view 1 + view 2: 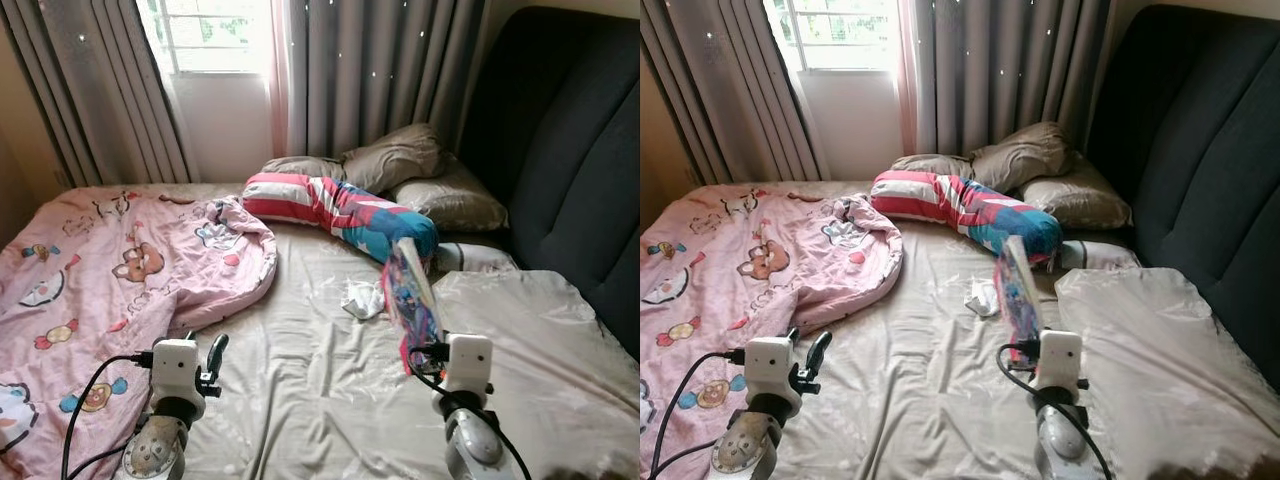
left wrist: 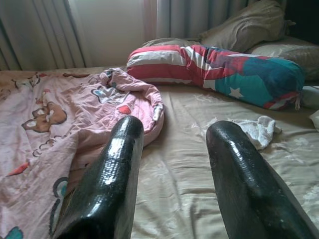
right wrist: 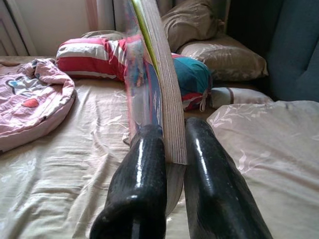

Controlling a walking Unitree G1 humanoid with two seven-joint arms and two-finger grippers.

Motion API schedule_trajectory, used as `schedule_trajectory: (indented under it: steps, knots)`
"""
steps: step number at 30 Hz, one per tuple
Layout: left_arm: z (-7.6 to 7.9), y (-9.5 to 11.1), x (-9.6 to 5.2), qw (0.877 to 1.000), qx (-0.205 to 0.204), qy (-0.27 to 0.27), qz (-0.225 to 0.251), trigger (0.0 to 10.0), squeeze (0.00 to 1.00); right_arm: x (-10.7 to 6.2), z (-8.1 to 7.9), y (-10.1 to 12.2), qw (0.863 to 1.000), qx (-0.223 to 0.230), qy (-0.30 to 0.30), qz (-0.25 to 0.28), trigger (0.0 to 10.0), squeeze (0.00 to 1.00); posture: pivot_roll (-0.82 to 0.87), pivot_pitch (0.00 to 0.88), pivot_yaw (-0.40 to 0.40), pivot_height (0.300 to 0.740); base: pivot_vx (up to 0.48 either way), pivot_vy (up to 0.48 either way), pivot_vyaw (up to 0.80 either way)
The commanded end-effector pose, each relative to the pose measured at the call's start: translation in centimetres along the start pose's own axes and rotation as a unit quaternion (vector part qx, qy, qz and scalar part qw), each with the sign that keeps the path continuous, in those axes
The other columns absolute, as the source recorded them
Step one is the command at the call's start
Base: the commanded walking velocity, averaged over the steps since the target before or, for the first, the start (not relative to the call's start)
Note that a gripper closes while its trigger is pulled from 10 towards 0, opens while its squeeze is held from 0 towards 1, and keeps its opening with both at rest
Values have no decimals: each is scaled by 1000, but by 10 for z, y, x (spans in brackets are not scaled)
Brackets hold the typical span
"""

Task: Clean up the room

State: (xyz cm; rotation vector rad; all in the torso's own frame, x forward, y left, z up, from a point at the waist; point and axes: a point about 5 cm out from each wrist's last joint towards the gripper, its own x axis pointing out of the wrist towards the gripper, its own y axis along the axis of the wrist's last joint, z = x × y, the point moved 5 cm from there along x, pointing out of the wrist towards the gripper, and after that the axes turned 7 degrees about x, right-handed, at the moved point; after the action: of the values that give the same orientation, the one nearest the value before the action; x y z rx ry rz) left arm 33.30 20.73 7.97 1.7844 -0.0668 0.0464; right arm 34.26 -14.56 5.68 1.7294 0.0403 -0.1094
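Picture book (image 1: 412, 290), pinched upright at its lower edge by the right gripper (image 3: 169, 149), could tip toward 9 o'clock and slip while the left gripper (image 2: 172, 149) gapes empty

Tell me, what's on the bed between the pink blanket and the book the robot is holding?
A small crumpled white cloth lies on the sheet between the pink blanket and the book, seen from the head camera.

Soft daylight from the overexposed window (image 1: 205, 35), motion blur on the book, dim dark headboard (image 1: 570, 170) side.
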Motion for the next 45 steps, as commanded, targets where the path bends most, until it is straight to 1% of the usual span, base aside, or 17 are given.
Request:
schedule_trajectory:
  steps: [1,6,18,31,45]
  knots:
    - [3,2,2,1000,-2,-4,2,10000,0,5,3,15,1000,-6,0,25,10000,0,-9,0,-19,734,0,-386,0]
    - [3,3,2,1000,-2,-3,2,10000,0,5,3,16,1000,-6,1,25,10000,0,-10,1,-18,734,0,-371,0]
    - [1,1,3,1000,-7,1,-1,10000,0,5,1,12,1000,1,10,14,10000,0,-11,11,-18,734,0,0,0]
    - [2,1,5,1000,-15,1,-3,10000,0,5,0,12,1000,0,18,12,10000,0,-17,14,-17,734,0,0,0]
    - [2,1,5,1000,-19,0,-6,10000,0,3,-16,3,998,-2,61,-9,10000,0,-20,15,-13,734,0,0,0]
